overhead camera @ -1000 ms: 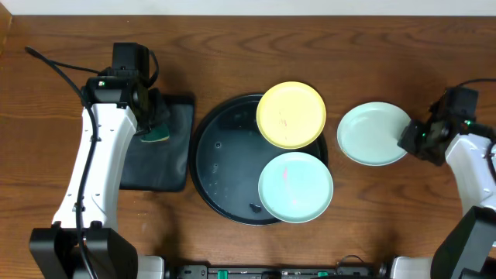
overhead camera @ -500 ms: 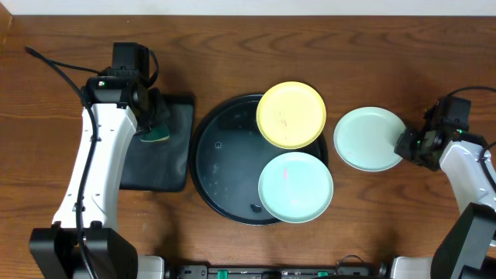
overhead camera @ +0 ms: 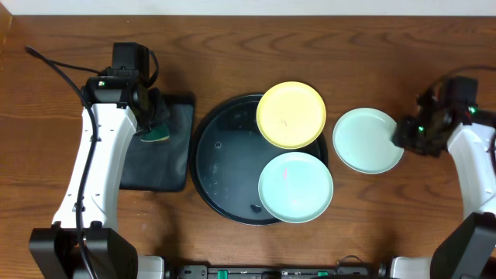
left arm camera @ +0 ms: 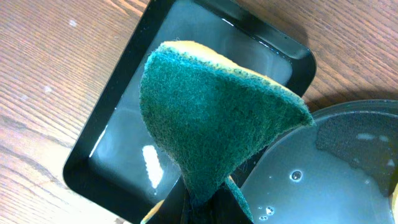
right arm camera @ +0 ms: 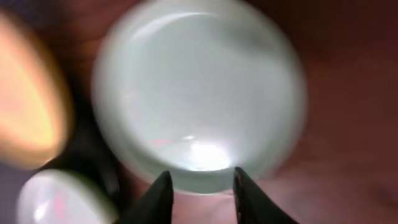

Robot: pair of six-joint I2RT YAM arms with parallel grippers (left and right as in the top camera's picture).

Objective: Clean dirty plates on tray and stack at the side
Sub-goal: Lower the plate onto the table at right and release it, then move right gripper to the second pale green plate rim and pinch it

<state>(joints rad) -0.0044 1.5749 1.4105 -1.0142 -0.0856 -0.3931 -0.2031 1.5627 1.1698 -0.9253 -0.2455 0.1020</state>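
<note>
Black fingers of the right gripper stand parted, holding nothing, at the near rim of a glossy pale mint-blue round plate. That plate lies flat on the brown wooden table, just right of the large round black tray. The wrist view is blurred, so I cannot tell whether the fingertips touch the rim. If they do, a careless pull-away could drag or spin this plate, or nudge it against the tray. Two plates sit on the wet tray: a pale yellow plate overhanging its far rim and a second mint-blue plate, faintly smeared pink, overhanging its near right rim. Either could tip off if bumped. The left gripper is clamped on a green scouring sponge above the small rectangular black tray holding water, and drips may wet the table.
</note>
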